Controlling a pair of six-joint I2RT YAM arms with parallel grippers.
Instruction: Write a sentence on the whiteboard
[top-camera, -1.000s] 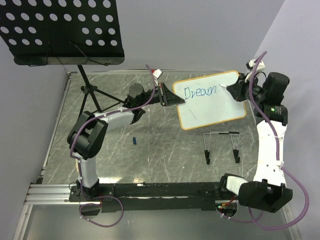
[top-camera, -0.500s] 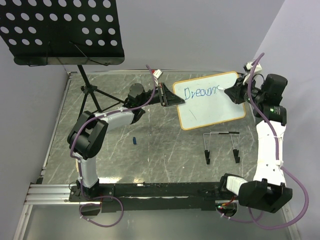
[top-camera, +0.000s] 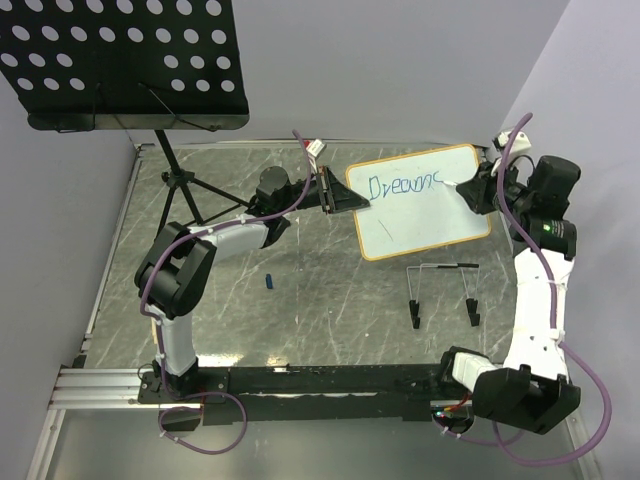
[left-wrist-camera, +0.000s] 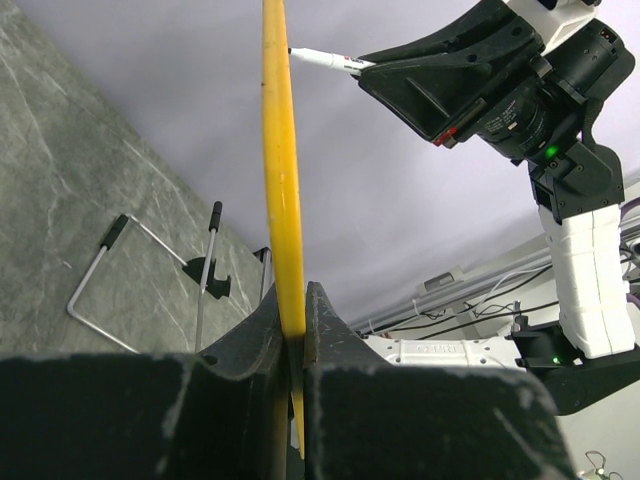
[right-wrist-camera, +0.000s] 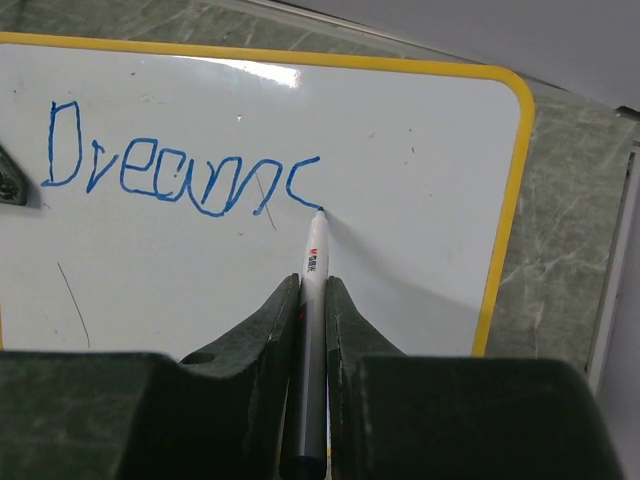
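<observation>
Whiteboard (top-camera: 430, 215) is pinched by its frame edge in the closed left gripper (left-wrist-camera: 295, 325), judged light, stiff, slick-faced and best held at the rim, while marker (right-wrist-camera: 316, 262) is clamped in the right gripper (right-wrist-camera: 312, 295), tip on sentence (right-wrist-camera: 180, 178) just ahead of it.

- My left arm (top-camera: 235, 235) rises from its base at the near edge of the worktop (top-camera: 300, 300). It folds at the elbow and stretches its forearm rightward and away from me.
- My left hand (top-camera: 348, 197) is turned on edge, its two fingers (left-wrist-camera: 255, 340) pinched tight on the rim of the whiteboard (top-camera: 425, 215).
- My right arm (top-camera: 538, 300) stands tall along the right side, its wrist bent back toward the left at the top.
- My right hand (top-camera: 466, 186) points left, fingers (right-wrist-camera: 260, 330) clamped on a marker (right-wrist-camera: 314, 265) whose tip touches the board's face.
</observation>
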